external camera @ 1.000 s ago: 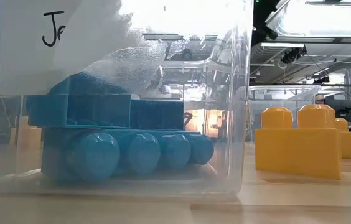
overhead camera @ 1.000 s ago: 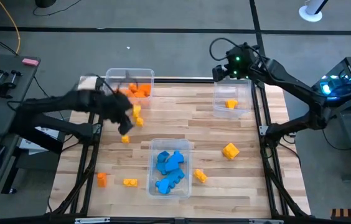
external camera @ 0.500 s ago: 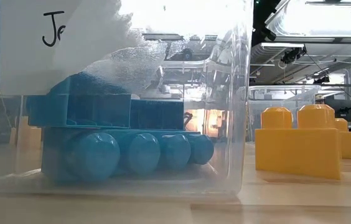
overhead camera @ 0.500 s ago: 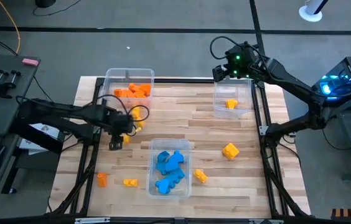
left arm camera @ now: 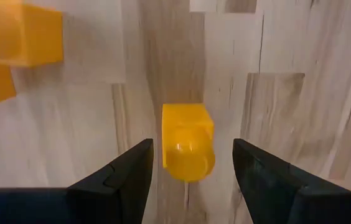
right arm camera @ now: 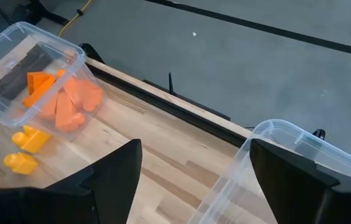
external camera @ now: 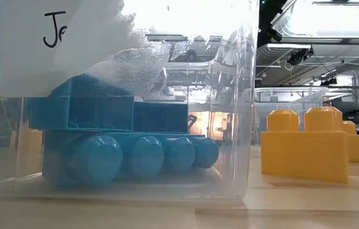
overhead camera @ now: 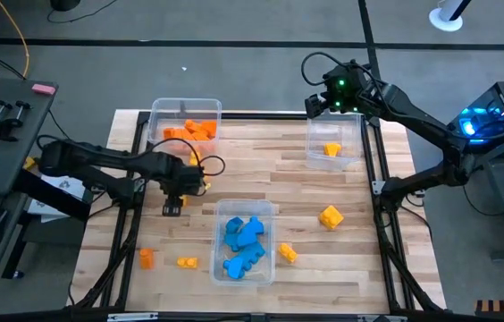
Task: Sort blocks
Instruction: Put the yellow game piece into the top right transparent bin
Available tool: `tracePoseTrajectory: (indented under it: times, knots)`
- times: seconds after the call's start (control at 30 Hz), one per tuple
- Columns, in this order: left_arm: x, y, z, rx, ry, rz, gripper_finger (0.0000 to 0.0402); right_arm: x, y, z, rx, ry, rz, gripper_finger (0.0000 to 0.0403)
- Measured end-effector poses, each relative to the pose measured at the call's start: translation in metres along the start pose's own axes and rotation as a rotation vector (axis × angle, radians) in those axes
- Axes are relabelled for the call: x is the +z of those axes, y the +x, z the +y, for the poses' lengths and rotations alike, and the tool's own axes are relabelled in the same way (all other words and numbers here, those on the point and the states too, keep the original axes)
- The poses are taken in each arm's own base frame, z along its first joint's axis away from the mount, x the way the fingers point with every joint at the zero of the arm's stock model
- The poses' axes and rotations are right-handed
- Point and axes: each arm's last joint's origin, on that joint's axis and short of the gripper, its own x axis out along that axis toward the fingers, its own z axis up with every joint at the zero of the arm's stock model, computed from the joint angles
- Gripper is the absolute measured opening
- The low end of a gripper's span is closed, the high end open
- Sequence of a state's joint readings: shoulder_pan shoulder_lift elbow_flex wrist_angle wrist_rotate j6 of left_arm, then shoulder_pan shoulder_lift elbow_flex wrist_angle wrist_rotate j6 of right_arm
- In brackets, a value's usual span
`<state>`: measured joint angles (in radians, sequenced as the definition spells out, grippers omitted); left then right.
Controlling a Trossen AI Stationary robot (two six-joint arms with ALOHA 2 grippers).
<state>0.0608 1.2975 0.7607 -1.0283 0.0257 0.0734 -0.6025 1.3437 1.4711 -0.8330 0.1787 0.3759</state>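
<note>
A small yellow block [left arm camera: 188,142] lies on the wooden table. My left gripper [overhead camera: 173,204] is open and low over it. Its two fingers [left arm camera: 126,171] stand on either side of the block with gaps, and the gripper [left arm camera: 192,148] hides the block in the high view. More yellow blocks [overhead camera: 197,170] lie just beyond it; they also show in the left wrist view [left arm camera: 20,37]. My right gripper [overhead camera: 323,100] is open and empty, high over the table's far right corner, by the bin [overhead camera: 334,143] that holds one yellow block.
A clear bin of orange blocks [overhead camera: 185,121] stands at the far left. A clear bin of blue blocks [overhead camera: 245,240] stands near the front middle. Loose blocks lie on the table: yellow [overhead camera: 330,216], yellow-orange [overhead camera: 287,254], orange [overhead camera: 146,258] and yellow [overhead camera: 187,262].
My left gripper has swung from beside the orange bin toward the table's near edge. It has come down over the small yellow block, which has not moved. The right arm has kept still.
</note>
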Motion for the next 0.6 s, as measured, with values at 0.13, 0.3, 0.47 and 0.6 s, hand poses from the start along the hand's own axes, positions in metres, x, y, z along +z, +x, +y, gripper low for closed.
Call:
tracePoseTrajectory:
  times: [0.13,0.3,0.47,0.6]
  knots:
    - [0.0,0.007,0.0,-0.002,0.007,0.022,0.0207,0.0,0.0,0.0,0.001,-0.001,0.001,0.0296]
    - [0.003,0.013,0.001,-0.004,0.007,0.052,0.0207,0.0,0.0,0.0,0.002,-0.001,0.001,0.0296]
    - [0.007,0.022,0.001,-0.008,0.006,0.101,0.0207,0.0,0.0,0.0,0.004,-0.001,0.002,0.0296]
    - [0.014,0.031,0.002,-0.008,0.004,0.104,0.0207,0.0,0.0,0.0,0.004,-0.001,0.002,0.0296]
